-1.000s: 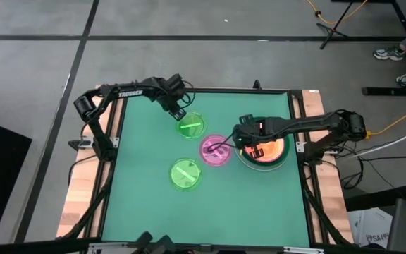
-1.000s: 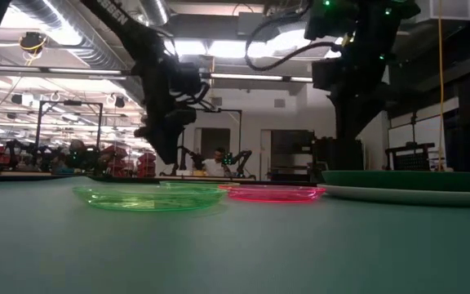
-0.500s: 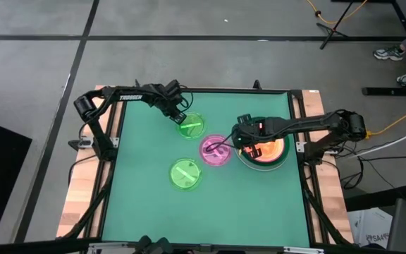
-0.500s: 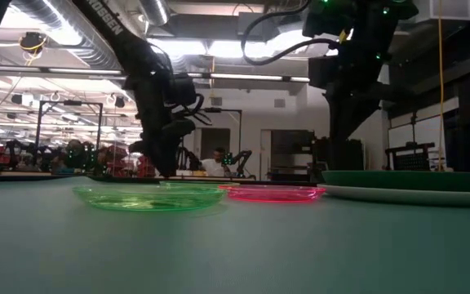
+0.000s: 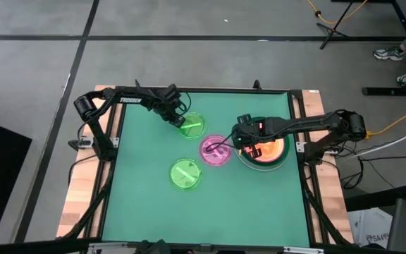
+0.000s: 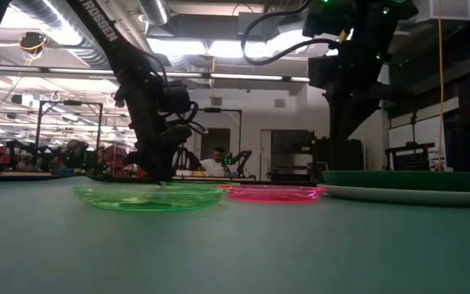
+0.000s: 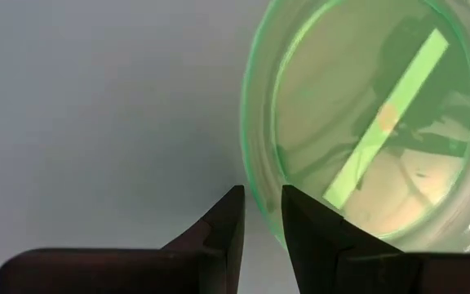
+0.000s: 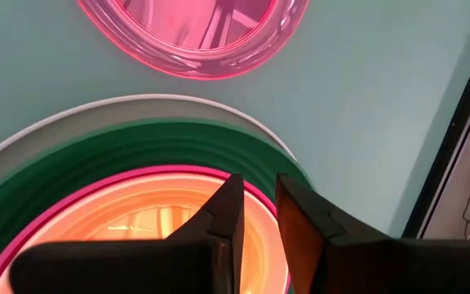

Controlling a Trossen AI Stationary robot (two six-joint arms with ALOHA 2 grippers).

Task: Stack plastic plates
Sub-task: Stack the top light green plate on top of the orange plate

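Plates (image 5: pixel 262 147) already nested at the right side of the green bench (image 5: pixel 146 204) show why the rest lie where they do: an orange plate (image 8: pixel 149 224) sits inside a pink one, inside dark green, on a pale outer plate, leaving three small translucent plates loose on the mat. The left pincer (image 7: pixel 259 214) is down at the far lime green plate (image 5: pixel 191 126), its fingers nearly together with only a thin gap, straddling the plate's rim as if to pinch it for lifting; whether they actually grip yet cannot be told. The right pincer (image 8: pixel 256 204) hangs over the stack's near edge, fingers close together and holding nothing, seemingly waiting. Just beside the stack lies the small pink plate (image 5: pixel 216 150), and the second lime green plate (image 5: pixel 186 173) rests nearer the bench's front, apart from the others. Wooden strips edge the mat. Beyond it, the low view shows a lit workshop with ceiling ducts, more rigs and a person (image 6: pixel 216 162) seated far back.
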